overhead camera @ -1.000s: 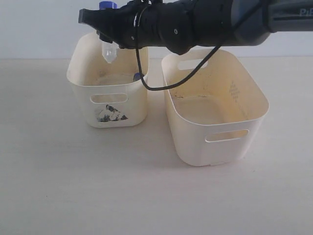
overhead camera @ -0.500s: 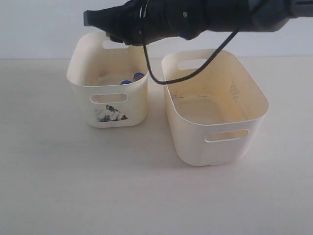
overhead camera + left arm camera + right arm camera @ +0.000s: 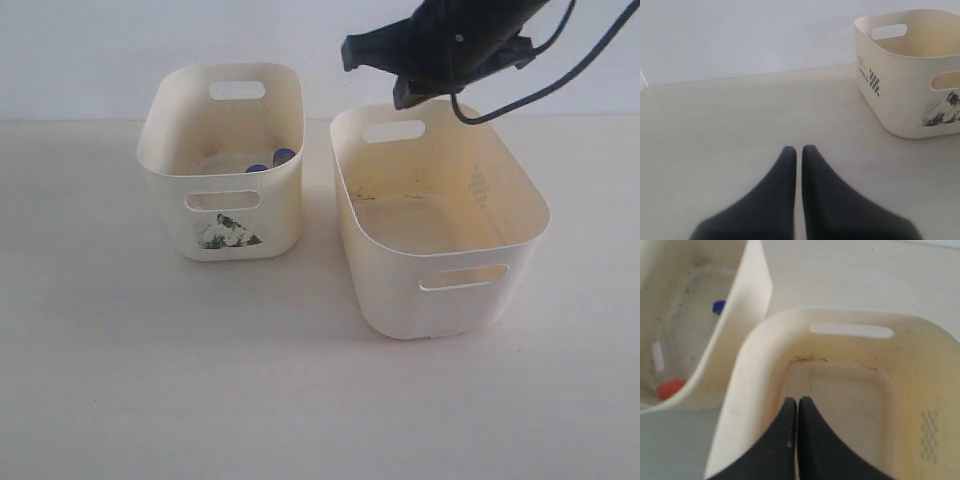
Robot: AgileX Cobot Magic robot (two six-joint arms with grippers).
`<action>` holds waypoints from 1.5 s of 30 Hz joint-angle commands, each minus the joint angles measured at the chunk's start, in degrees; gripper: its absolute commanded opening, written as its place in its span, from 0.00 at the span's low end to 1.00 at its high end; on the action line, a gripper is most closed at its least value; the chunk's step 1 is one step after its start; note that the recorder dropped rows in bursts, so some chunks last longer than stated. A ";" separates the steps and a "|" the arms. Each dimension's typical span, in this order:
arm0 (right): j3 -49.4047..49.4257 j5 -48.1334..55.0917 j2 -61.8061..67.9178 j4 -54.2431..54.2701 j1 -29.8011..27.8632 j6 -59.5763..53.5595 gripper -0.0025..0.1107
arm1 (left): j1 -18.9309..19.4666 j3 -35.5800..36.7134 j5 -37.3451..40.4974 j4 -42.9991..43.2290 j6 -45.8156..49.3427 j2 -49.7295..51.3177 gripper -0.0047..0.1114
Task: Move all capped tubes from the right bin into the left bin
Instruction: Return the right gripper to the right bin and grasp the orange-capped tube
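Tubes point(image 3: 257, 167) lie in the left bin point(image 3: 170, 205); both claws are clenched shut.
Two blue caps point(image 3: 284, 156) show toward that bin's right side in the exterior view, and the right wrist view adds an orange-red cap point(image 3: 671, 389) on its floor. Right claw point(image 3: 798, 401) hangs above the right bin's point(image 3: 450, 250) far rim, fingers pressed together. Left claw point(image 3: 799, 149) hovers well above the tabletop point(image 3: 715, 125), to the front-left of the left bin.
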 commanded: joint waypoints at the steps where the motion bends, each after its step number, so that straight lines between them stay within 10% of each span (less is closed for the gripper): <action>1: 0.23 6.78 -0.53 6.47 -3.46 -10.62 0.03 | 0.06 -0.22 -0.86 -0.38 -0.66 -0.11 0.08; 10: 0.23 9.47 0.03 9.83 -5.05 -15.56 0.04 | 0.06 -0.22 -0.86 -0.38 -0.66 -0.11 0.08; 18: 0.23 6.18 7.87 20.39 -5.05 -22.03 0.38 | 0.06 -0.22 -0.86 -0.38 -0.66 -0.11 0.08; 45: 0.23 3.38 17.35 36.48 -7.99 -27.83 0.38 | 0.06 -0.22 -0.86 -0.38 -0.66 -0.11 0.08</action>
